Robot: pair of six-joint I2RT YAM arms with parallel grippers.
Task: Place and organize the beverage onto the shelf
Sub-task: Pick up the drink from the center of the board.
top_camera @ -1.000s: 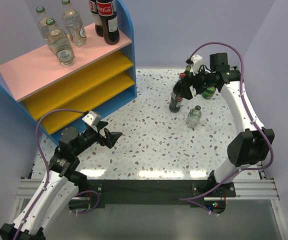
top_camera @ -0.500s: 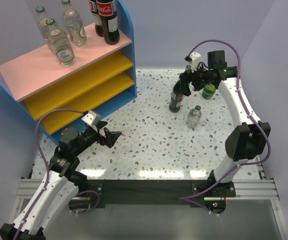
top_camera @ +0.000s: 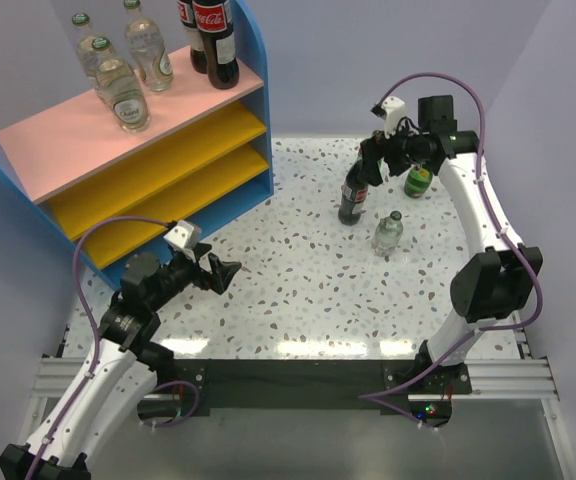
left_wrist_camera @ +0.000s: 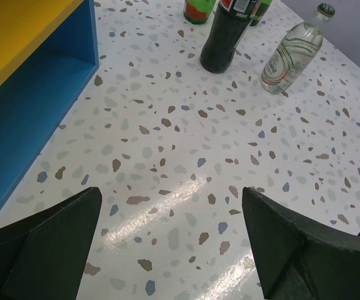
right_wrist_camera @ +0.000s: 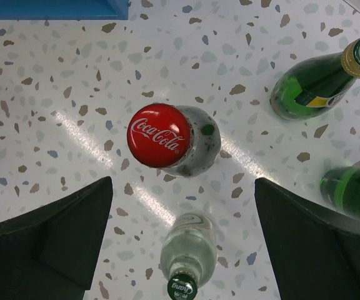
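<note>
A dark cola bottle (top_camera: 352, 200) with a red cap (right_wrist_camera: 159, 134) stands on the speckled table. My right gripper (top_camera: 374, 163) hovers open right above it. In the right wrist view (right_wrist_camera: 183, 182) the cap lies just ahead of the open fingers. A clear bottle with a green cap (top_camera: 388, 232) (right_wrist_camera: 189, 259) stands beside it. Green glass bottles (right_wrist_camera: 311, 81) (right_wrist_camera: 354, 195) stand behind, and one shows from above (top_camera: 418, 181). The shelf (top_camera: 88, 135) at the far left carries three clear bottles (top_camera: 120, 90) and cola bottles (top_camera: 216, 35) on its pink top. My left gripper (top_camera: 222, 272) (left_wrist_camera: 172, 194) is open and empty.
The shelf's blue side panel (left_wrist_camera: 36, 100) and a yellow board (left_wrist_camera: 11, 31) lie close to the left of my left gripper. The cola bottle (left_wrist_camera: 225, 34) and the clear bottle (left_wrist_camera: 290, 50) stand far ahead of it. The purple walls close the back and the right.
My right gripper has shifted a little left and back, coming over the cola bottle's cap. The left arm has barely moved. No bottle has moved.
</note>
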